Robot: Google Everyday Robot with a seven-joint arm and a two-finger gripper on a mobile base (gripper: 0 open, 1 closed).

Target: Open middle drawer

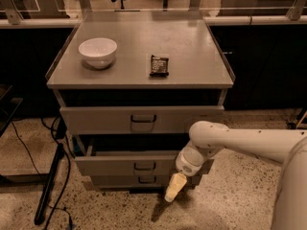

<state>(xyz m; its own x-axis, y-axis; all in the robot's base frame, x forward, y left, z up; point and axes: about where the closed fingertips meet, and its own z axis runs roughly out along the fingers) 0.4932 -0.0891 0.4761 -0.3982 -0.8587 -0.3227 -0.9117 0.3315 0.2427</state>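
Note:
The grey cabinet [192, 47] has three drawers. The middle drawer [105, 166] has a low grey front and a small dark pull handle [140, 166]. It stands pulled out a little, with a dark gap above it. My gripper [173, 188] hangs at the end of the white arm [240, 143], which comes in from the right. It points down and left, in front of the right part of the bottom drawer [120, 180] and just below the middle drawer's front. Its cream fingers [175, 182] are apart and hold nothing.
The taller top drawer [96, 120] also sits slightly out. On the cabinet top stand a white bowl [98, 51] and a dark snack packet [159, 65]. A black stand and cables [50, 186] lie on the speckled floor at the left. Dark counters run behind.

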